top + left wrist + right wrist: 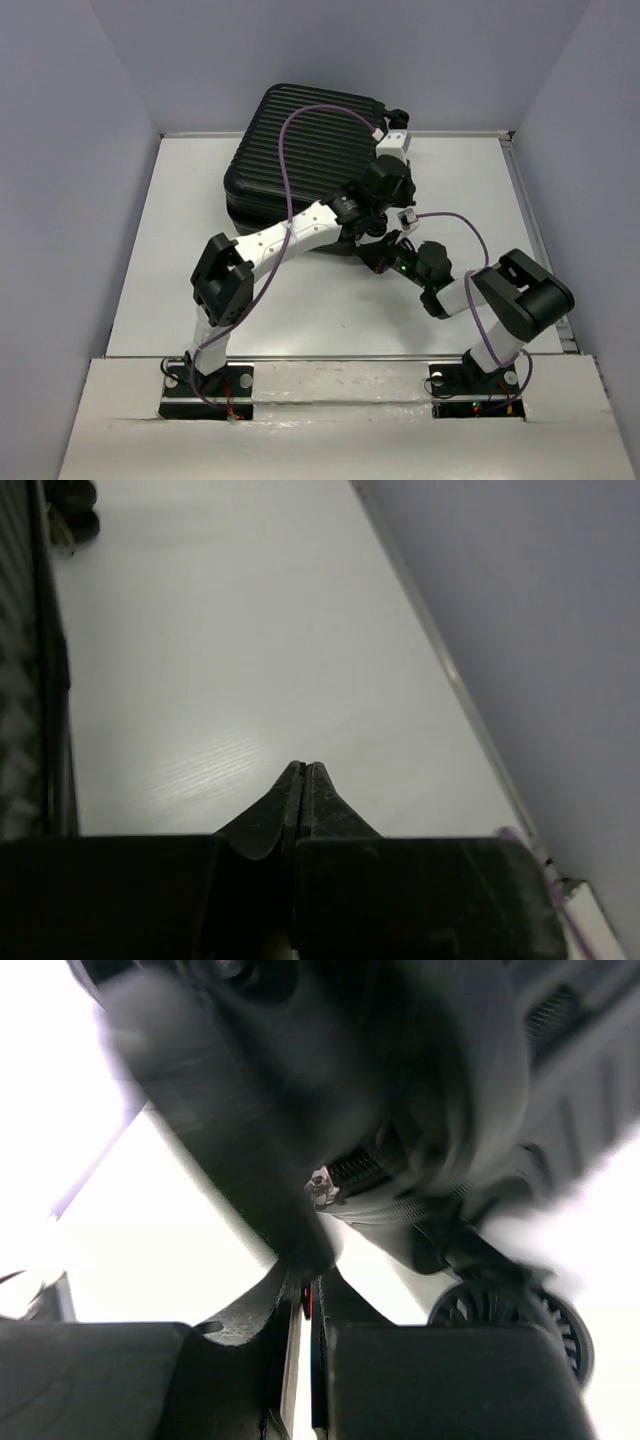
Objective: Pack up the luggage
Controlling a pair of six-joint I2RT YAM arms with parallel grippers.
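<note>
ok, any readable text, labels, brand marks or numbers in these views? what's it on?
None readable in any view.
luggage: plain ribbed black shell, no logo or tag shows.
left arm, right arm: no legible markings.
Left wrist view: bare table and wall, no writing.
Right wrist view: too blurred to read anything.
</note>
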